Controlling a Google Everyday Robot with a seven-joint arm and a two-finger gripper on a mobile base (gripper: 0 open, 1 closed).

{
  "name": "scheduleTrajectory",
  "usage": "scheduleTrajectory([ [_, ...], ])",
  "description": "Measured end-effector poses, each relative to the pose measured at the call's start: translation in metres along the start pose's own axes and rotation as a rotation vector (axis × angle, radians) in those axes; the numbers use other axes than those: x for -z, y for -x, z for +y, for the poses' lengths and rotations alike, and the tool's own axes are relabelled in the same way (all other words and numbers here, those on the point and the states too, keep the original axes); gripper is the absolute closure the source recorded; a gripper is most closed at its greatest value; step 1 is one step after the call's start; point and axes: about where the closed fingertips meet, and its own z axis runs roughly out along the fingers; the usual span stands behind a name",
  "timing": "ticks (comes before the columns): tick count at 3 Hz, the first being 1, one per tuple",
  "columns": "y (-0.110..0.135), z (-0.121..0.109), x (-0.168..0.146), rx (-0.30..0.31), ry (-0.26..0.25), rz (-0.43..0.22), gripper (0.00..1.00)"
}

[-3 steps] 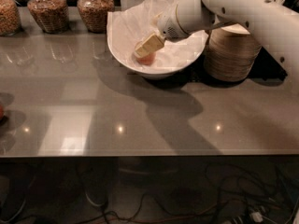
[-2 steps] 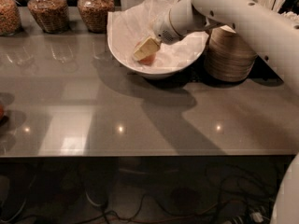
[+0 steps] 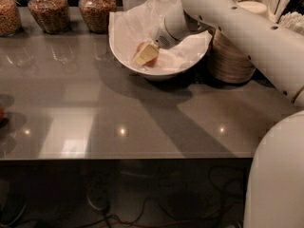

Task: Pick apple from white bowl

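The white bowl (image 3: 119,52) stands at the back middle of the grey table, lined with crinkled white paper (image 3: 135,18). The apple (image 3: 153,61) lies inside it, reddish, mostly hidden behind my gripper. My gripper (image 3: 145,55) reaches down into the bowl from the right and sits right at the apple, touching or covering it. The white arm (image 3: 237,27) runs from the right side over the bowl's far rim.
Three glass jars of grain (image 3: 47,8) stand at the back left. A stack of small beige bowls (image 3: 232,56) stands right of the white bowl, under the arm, with cutlery holders (image 3: 273,1) behind. A red object (image 3: 1,114) shows at the left edge. The table's front edge (image 3: 118,158) is near.
The arm has swung further over the table toward the camera. The gripper has stayed in the bowl, and the reddish apple now shows beside it.
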Motion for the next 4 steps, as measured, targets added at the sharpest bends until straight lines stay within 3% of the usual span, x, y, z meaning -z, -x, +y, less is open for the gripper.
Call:
scheduleTrajectory([
  [2, -0.021, 0.000, -0.020, -0.022, 0.030, 0.073, 0.32],
  [3, -0.021, 0.000, -0.020, -0.023, 0.030, 0.073, 0.51],
  [4, -0.028, 0.001, 0.005, -0.042, 0.012, 0.066, 0.74],
])
